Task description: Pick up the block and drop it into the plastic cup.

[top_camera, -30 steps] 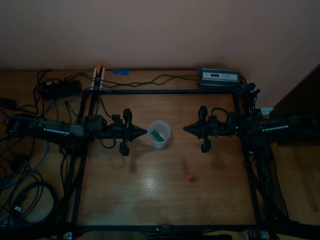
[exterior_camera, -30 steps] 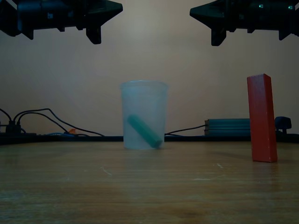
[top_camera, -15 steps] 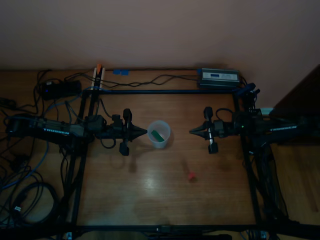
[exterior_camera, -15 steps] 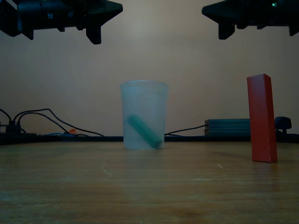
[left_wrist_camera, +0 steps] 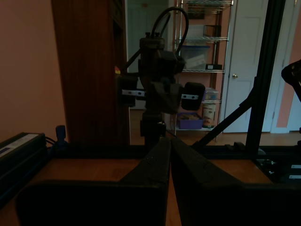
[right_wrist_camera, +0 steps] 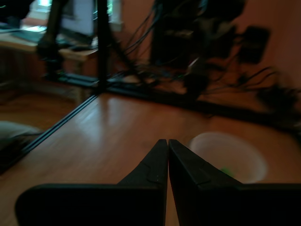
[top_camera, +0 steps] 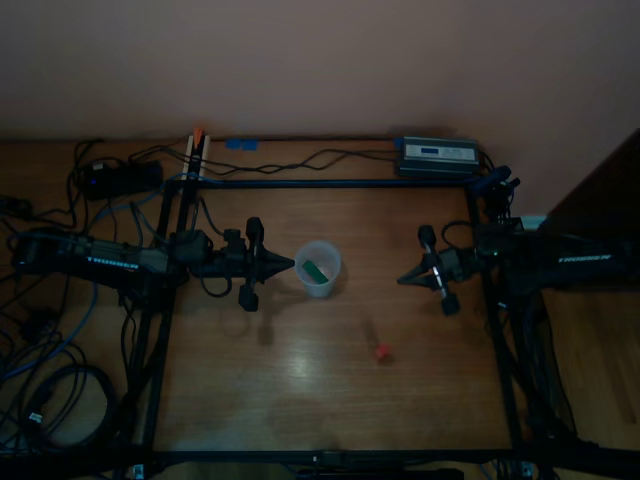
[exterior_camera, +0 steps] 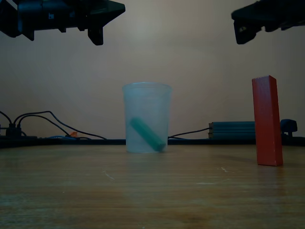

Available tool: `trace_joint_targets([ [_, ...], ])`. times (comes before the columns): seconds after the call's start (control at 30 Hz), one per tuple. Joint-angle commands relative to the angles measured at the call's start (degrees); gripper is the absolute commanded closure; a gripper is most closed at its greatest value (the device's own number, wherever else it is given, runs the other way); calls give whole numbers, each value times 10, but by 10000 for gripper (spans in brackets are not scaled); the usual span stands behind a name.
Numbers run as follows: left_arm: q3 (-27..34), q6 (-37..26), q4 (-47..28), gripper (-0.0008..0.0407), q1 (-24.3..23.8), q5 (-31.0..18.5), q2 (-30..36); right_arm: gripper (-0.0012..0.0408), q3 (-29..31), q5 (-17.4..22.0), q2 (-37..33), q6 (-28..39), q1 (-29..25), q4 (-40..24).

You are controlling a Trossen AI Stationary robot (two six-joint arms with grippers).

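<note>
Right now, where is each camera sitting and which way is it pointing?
Top view: overhead, looking down at the table; shows left gripper and right gripper.
Exterior view: low at table level, facing the plastic cup and red block; both grippers overhead.
Left wrist view: behind its shut fingers, facing the other arm.
Right wrist view: behind its shut fingers, facing the cup.
Shared: top, exterior and right wrist views show the cup.

One plastic cup [top_camera: 319,268] stands on the table [top_camera: 300,380], and it is the only cup. There are two blocks: one green block [top_camera: 314,269] inside the cup, leaning against its wall, and one red block [exterior_camera: 266,121] upright on the table, well apart from the cup. Two arms hang over the table, one on either side of the cup, each with one gripper: left gripper [top_camera: 290,264] and right gripper [top_camera: 402,280].
</note>
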Motion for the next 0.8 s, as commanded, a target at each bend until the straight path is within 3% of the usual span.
trace_joint_targets([
  [0.0,0,0,0,399,0,0,0,396,1,-18,-6,12,0,-21],
  [0.13,0,0,0,399,0,0,0,396,1,-46,-11,26,4,-38],
  [0.3,0,0,0,399,0,0,0,394,1,-47,-11,31,13,-54],
  [0.4,0,0,0,399,0,0,0,363,1,-44,-11,42,13,-63],
  [0.5,0,0,0,399,0,0,0,287,1,-43,-11,47,13,-63],
  [0.63,0,0,0,399,0,0,0,150,1,-42,-11,50,13,-69],
  [0.77,0,0,0,399,0,0,0,27,1,-19,-10,106,13,-80],
])
